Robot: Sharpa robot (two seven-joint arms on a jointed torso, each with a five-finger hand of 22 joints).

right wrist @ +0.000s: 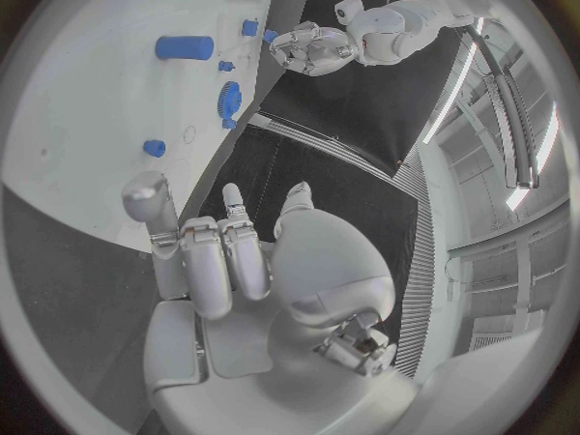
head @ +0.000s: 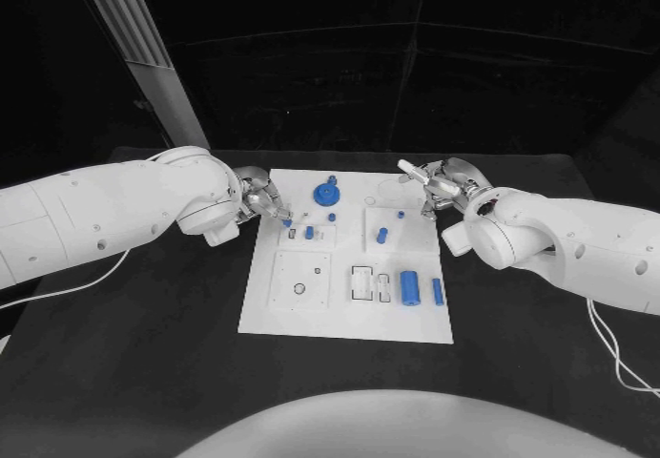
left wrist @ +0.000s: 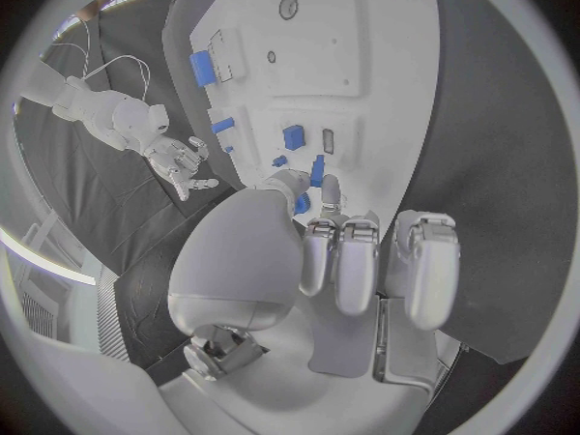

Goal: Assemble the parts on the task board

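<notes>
The white task board (head: 344, 305) lies mid-table with several blue parts on it. A blue gear-like knob (head: 326, 195) stands near its far edge, and a blue cylinder (head: 408, 283) lies toward its near right. My left hand (head: 258, 202) is over the board's far left edge. In the left wrist view its thumb and one finger (left wrist: 329, 191) seem to pinch a small blue part (left wrist: 303, 204), with the other fingers curled. My right hand (head: 441, 181) hovers at the board's far right corner, fingers spread and empty. It is also in the left wrist view (left wrist: 179, 159).
Black table (head: 137, 343) surrounds the board on all sides. A grey post (head: 165, 86) rises behind the left arm. More small blue parts (head: 380, 233) and a short blue bar (head: 438, 291) sit on the board's right half. White cables trail off both table sides.
</notes>
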